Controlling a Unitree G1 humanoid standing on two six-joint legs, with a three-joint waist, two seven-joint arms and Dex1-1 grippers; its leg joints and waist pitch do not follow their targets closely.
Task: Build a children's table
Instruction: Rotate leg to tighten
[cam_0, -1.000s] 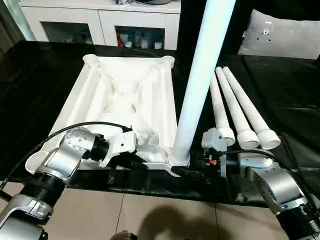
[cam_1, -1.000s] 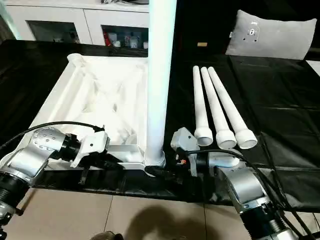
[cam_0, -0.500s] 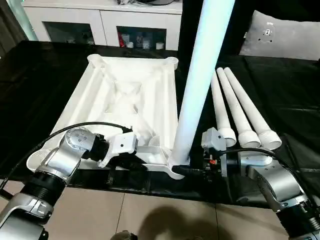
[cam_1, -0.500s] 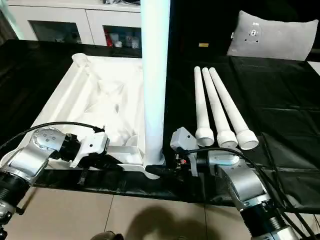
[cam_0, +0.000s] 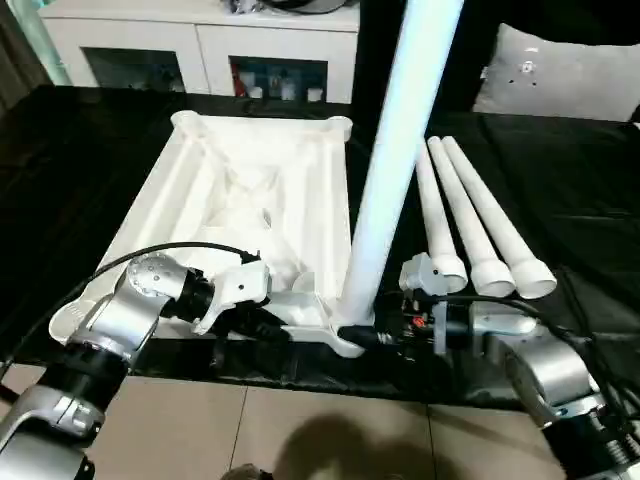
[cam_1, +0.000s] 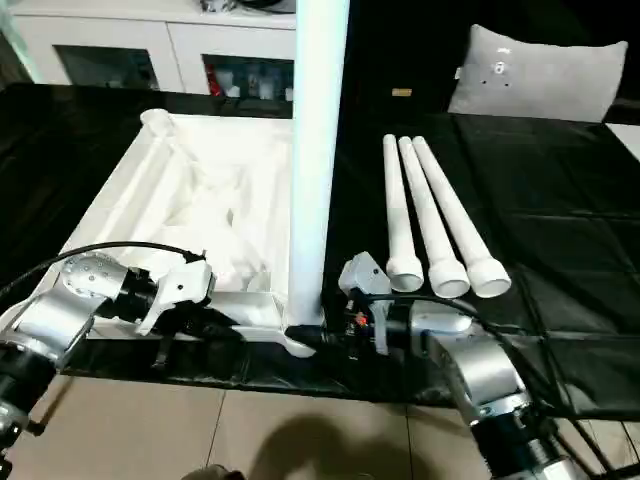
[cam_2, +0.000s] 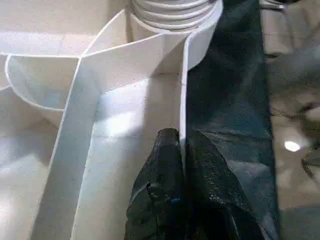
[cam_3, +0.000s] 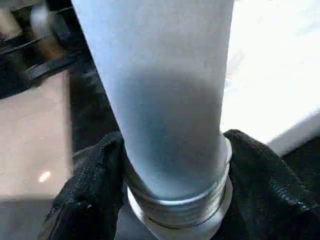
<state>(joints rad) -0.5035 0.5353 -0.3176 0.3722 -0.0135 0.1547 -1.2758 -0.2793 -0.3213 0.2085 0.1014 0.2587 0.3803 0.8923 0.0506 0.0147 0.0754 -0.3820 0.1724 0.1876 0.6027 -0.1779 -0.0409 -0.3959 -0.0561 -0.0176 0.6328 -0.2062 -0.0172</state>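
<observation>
We have the top (cam_0: 250, 190) lying ribs-up on the black cloth (cam_0: 560, 170), with one leg (cam_0: 395, 150) standing upright in its near corner socket. Our right gripper (cam_3: 172, 165) clamps the base of that leg; the right wrist view shows a black finger (cam_3: 90, 185) pressed on each side of the leg, just above its threaded collar, which the head views can't resolve. Our left gripper (cam_2: 181, 150) is pinched on the top's thin near edge wall: the left wrist view shows the wall between the two fingertips (cam_2: 167, 150), with the threaded leg base seated in the socket just beyond them. From the head views we see its white body (cam_0: 235, 290) and black fingers at the near rim. The head views add three spare legs (cam_0: 480, 225) side by side on the cloth, beyond our right gripper and apart from it, plus a cushion (cam_0: 560, 75) and cabinet (cam_0: 200, 40) further back.
</observation>
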